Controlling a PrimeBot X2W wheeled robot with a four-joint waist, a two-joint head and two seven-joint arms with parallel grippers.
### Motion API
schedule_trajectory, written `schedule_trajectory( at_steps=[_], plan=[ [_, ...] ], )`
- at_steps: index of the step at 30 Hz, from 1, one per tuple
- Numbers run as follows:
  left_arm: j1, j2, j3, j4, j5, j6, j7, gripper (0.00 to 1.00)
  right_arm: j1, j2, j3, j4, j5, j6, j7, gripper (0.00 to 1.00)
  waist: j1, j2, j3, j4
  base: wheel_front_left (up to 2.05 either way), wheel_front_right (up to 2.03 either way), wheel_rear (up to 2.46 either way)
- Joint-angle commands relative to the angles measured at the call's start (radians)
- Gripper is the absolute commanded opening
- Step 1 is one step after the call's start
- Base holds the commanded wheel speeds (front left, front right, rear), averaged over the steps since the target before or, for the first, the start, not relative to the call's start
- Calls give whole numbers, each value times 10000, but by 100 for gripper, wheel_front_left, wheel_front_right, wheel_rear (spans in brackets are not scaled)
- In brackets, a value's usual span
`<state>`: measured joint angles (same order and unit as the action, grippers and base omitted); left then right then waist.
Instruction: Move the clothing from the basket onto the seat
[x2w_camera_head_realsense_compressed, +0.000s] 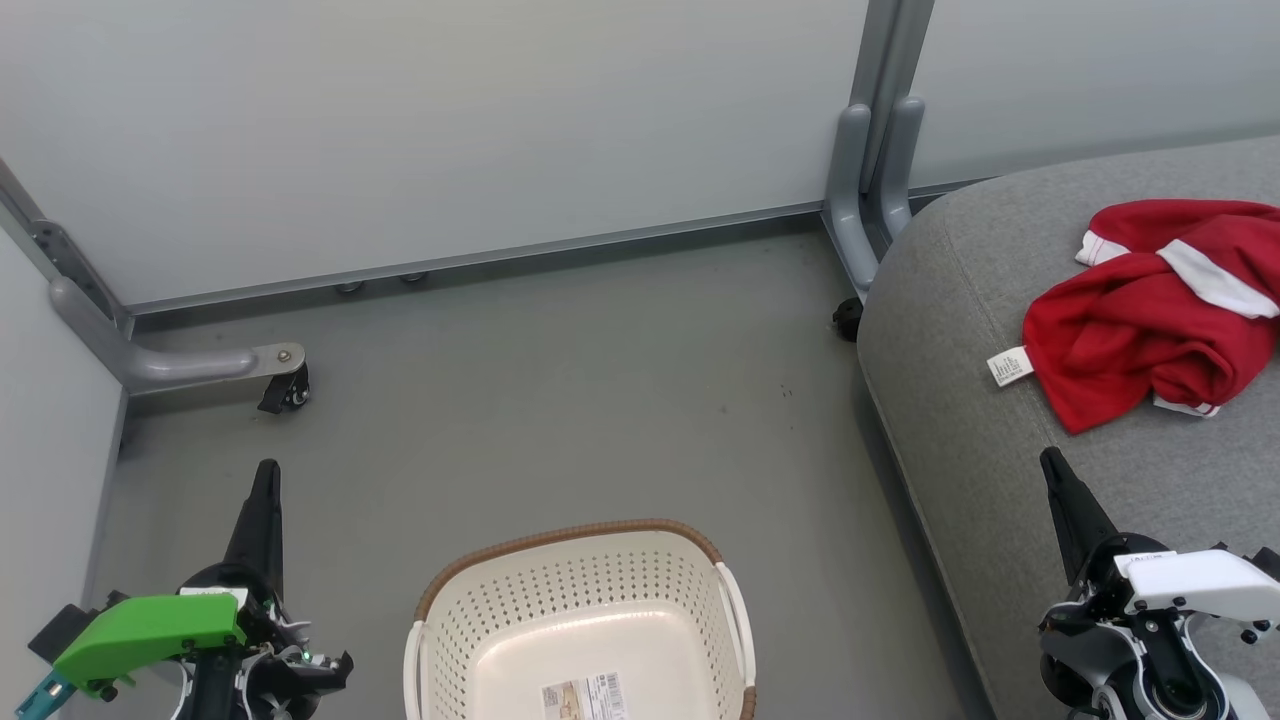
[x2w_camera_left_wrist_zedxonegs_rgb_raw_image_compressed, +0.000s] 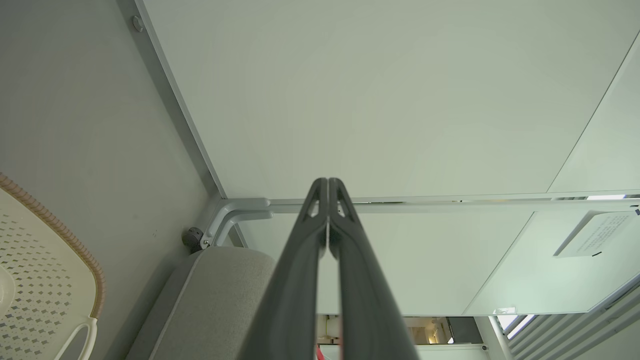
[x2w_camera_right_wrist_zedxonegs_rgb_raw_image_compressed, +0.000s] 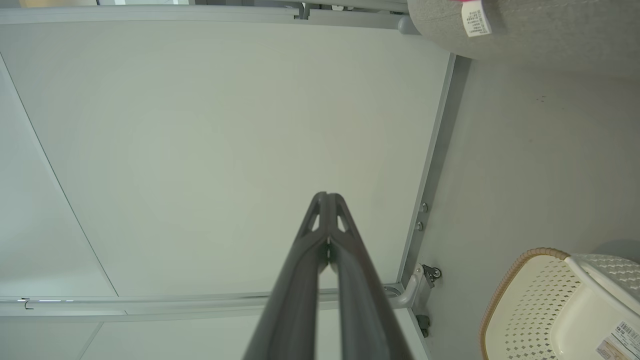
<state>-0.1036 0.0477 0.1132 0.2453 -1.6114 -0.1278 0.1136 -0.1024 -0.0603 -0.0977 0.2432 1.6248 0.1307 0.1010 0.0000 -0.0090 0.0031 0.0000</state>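
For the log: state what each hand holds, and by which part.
Nothing. The left hand and right hand are both shut on air; the clothing lies loose on the seat.

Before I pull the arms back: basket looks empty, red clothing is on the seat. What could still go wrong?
1. The shut right gripper points at the clothing's near hem, close by; a forward swing might snag and drag it.
2. The clothing runs past the head view's right edge, so whether all of it rests on the seat is unconfirmed.
3. The basket sits on the floor close in front of the robot; a turn could bump it.
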Motion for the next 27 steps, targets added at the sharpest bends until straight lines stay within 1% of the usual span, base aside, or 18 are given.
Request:
schedule_trajectory(
  at_steps=[1, 27],
  plan=[
    [-102, 47, 31, 10, -26, -55, 50, 0, -85, -26, -34, 20, 10, 0, 47, 0, 0, 90, 0, 0, 0, 0, 0],
    [-102, 47, 27, 9, -27, -55, 48, 0, -89, 12, -80, 24, -47, 0, 81, 0, 0, 90, 0, 0, 0, 0, 0]
  ],
)
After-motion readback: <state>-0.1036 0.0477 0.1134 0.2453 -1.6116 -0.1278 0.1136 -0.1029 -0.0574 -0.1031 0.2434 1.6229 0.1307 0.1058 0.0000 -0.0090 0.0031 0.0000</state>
